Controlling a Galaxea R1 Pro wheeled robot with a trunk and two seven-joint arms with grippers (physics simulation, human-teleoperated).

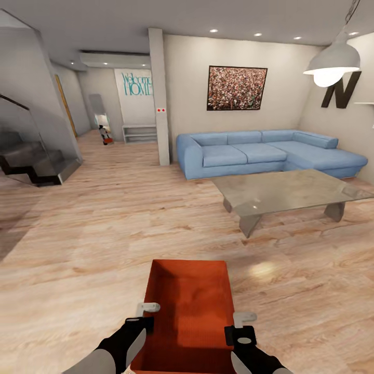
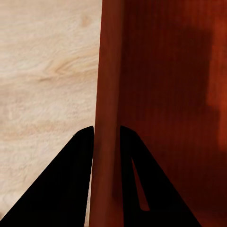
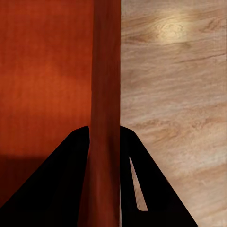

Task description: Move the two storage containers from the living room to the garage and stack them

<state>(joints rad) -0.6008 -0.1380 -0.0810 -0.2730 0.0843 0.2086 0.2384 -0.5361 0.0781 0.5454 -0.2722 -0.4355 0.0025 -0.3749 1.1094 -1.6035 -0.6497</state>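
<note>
One storage container [image 1: 189, 311] is carried low and near over the wood floor [image 1: 78, 234] of the living room, its side walls clenched by the left pincer [image 2: 107, 135] and right pincer [image 3: 105, 132]. Transport is judged underway; driving toward the garage is called for next.

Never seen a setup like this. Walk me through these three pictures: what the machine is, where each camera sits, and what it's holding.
This is a simulated two-armed wheeled robot. The large picture comes from its head camera, looking down over both arms into a living room with a blue sofa, a glass table and a plank floor. The other two pictures come from cameras on each wrist, looking along the fingers. The left gripper and the right gripper each pinch one side wall of an orange-red bin, one finger inside and one outside. In the wrist pictures the bin's wall runs between the dark fingers.
</note>
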